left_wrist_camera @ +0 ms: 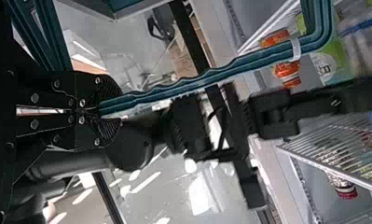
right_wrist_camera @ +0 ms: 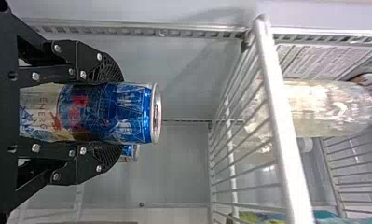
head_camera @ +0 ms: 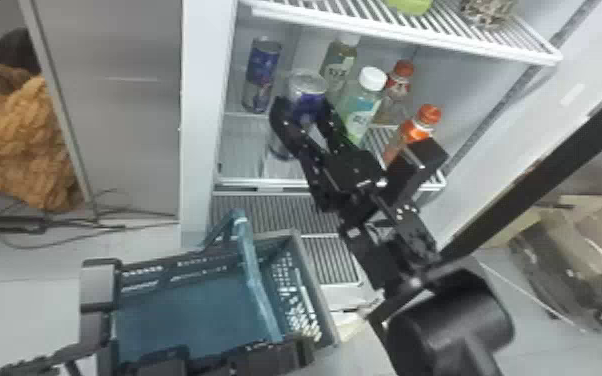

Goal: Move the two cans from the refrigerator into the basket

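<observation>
Inside the refrigerator, my right gripper (head_camera: 305,112) is around a blue and silver can (head_camera: 307,90) on the middle shelf level. From the right wrist view, that gripper (right_wrist_camera: 108,113) has its fingers pressed on both sides of the can (right_wrist_camera: 134,112). The second can (head_camera: 263,65) stands farther back at the left, and its end (right_wrist_camera: 129,153) shows past a fingertip. The teal basket (head_camera: 190,310) sits low in front of the refrigerator. My left gripper (head_camera: 287,352) is at the near end of its handle (head_camera: 252,270). In the left wrist view, that gripper (left_wrist_camera: 99,109) is shut beside the handle (left_wrist_camera: 211,77).
Bottles with white caps (head_camera: 365,102) and orange caps (head_camera: 417,130) stand close to the right of the held can. A wire shelf (head_camera: 405,30) hangs above. The refrigerator's side wall (head_camera: 202,115) borders the left, and its lower grille (head_camera: 265,207) lies behind the basket.
</observation>
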`<state>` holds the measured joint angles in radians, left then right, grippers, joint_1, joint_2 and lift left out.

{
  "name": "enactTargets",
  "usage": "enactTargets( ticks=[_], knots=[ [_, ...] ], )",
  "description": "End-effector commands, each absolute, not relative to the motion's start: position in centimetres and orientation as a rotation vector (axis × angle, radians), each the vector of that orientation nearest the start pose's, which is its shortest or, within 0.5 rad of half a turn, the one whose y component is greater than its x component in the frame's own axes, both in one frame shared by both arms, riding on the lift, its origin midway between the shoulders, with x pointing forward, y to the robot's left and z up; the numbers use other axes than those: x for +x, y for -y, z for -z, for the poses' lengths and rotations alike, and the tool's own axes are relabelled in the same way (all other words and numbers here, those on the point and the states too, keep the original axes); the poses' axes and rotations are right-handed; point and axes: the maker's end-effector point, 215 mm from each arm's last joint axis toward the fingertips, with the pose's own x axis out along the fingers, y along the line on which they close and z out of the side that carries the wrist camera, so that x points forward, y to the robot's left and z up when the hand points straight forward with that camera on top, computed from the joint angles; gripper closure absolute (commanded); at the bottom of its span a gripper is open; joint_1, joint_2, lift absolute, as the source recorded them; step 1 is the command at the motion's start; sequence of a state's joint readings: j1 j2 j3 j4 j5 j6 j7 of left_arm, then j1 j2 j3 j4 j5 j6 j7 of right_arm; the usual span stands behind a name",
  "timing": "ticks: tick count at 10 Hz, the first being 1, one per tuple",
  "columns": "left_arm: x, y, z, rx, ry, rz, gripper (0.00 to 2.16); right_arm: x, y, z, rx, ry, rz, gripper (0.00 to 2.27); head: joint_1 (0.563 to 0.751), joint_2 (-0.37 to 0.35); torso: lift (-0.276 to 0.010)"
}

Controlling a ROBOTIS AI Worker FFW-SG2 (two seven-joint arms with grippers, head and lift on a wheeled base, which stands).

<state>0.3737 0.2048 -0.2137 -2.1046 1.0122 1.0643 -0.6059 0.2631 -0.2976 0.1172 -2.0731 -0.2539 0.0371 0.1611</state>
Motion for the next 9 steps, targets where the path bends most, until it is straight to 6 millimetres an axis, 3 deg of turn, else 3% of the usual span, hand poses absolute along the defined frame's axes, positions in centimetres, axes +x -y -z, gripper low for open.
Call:
enactTargets(
  ticks=[1, 6, 9],
  knots=[
    [23.2, 7.2, 33.1, -0.971, -0.793, 1.299, 1.22, 47.3, 16.4, 22.6, -0.019, 0.133, -0.388, 0.91, 0.695, -0.342, -0.276],
    [23.1, 7.3, 33.1, -0.975, -0.795, 1.299, 1.22, 40.5, 17.2, 21.4, -0.018, 0.024, -0.385, 0.91, 0.695, -0.350, -0.276],
    [23.2, 7.2, 33.1, -0.979, -0.791, 1.297, 1.22, 37.1, 17.5, 24.8, 0.021, -0.132, -0.381, 0.91, 0.695, -0.350, -0.276]
  ],
)
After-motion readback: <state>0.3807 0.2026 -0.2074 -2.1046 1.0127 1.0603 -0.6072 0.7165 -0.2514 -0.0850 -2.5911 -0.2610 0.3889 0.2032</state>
